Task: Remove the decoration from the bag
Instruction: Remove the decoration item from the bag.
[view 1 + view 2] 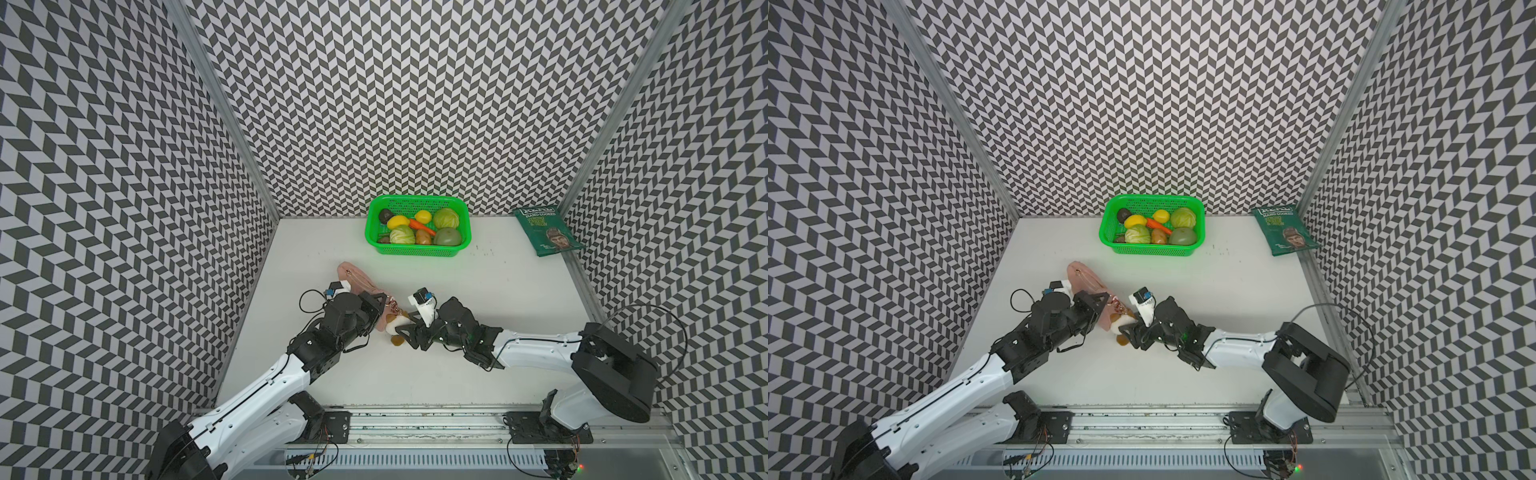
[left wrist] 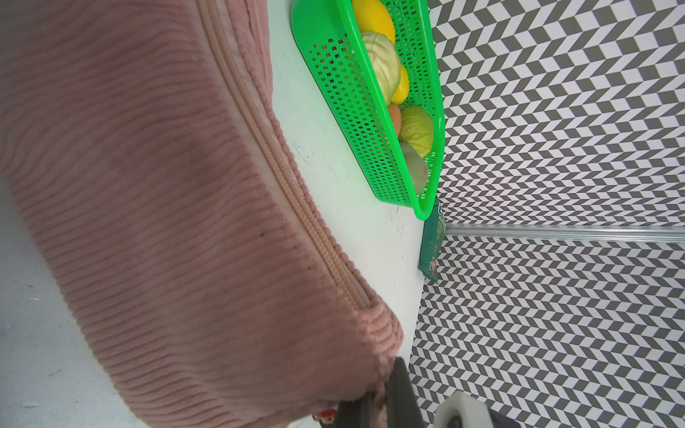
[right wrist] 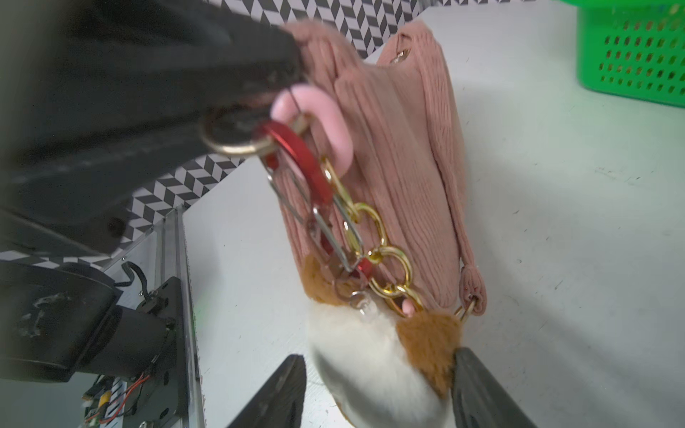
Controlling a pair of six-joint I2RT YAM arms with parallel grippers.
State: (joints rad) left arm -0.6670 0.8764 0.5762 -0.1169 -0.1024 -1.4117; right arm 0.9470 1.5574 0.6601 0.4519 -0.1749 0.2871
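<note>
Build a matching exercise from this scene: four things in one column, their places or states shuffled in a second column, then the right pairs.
Things
1. bag
2. decoration
3. green basket
4. crisp packet

Places or states
A. in the far right corner
B. between the open fingers of the right gripper
C. one end pinched by the left gripper
D. by the back wall, holding toy vegetables

Pairs: 1-C, 2-B, 3-D, 4-A

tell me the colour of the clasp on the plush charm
The clasp is red with a silver gate, clearest in the right wrist view.
</note>
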